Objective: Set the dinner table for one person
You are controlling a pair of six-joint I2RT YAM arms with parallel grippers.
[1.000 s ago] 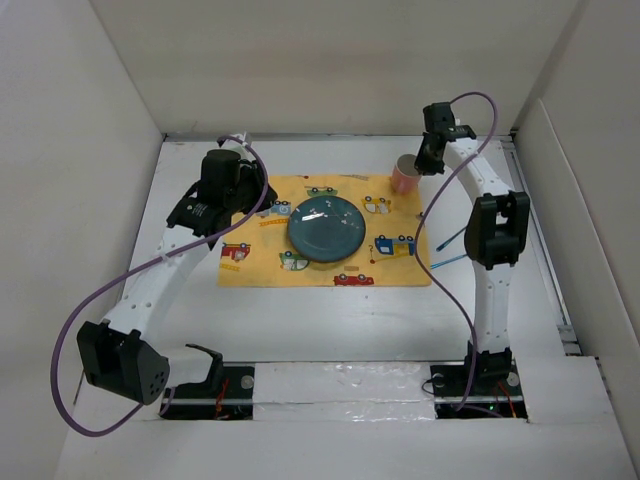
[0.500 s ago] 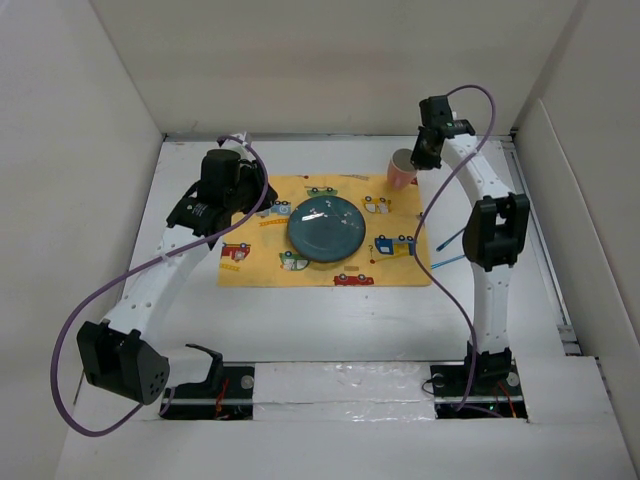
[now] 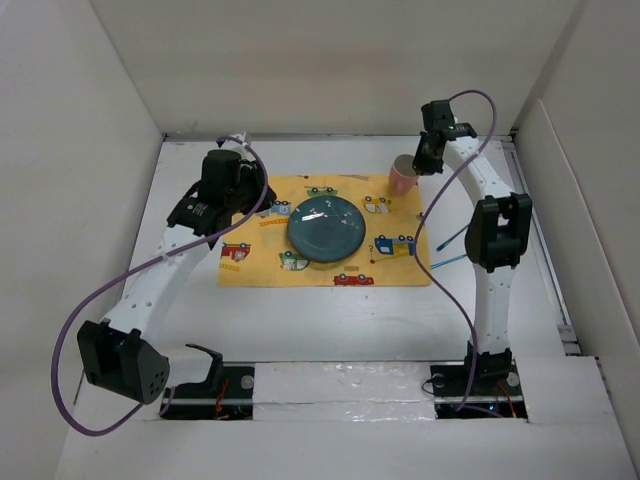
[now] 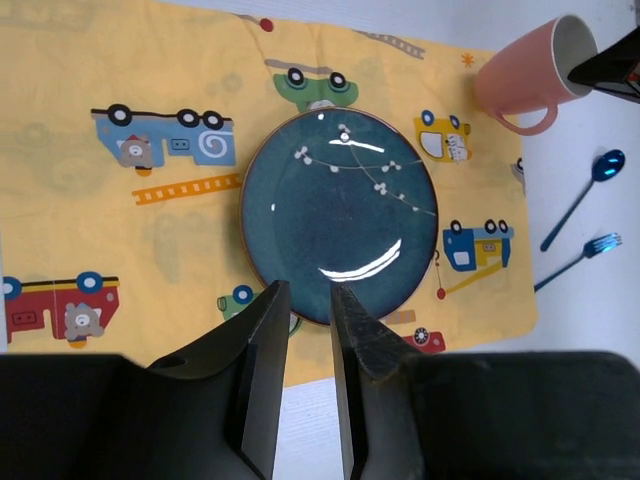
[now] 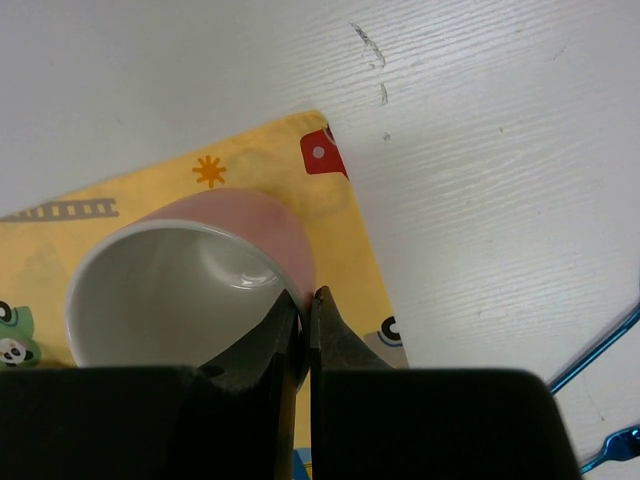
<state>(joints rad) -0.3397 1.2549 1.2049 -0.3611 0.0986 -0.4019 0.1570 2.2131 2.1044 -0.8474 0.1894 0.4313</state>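
On the white dinner table (image 3: 330,320) lies a yellow mat (image 3: 268,238) with a dark blue plate (image 3: 327,230) in its middle, nothing on it. At the mat's far right corner the right gripper (image 5: 305,300) pinches the wall of a pink cup (image 5: 180,275), tilted and empty. Placing the cup seems the step in hand; next it needs standing upright, then release. The left gripper (image 4: 306,290) hangs near the plate, its jaws narrowly apart, holding nothing.
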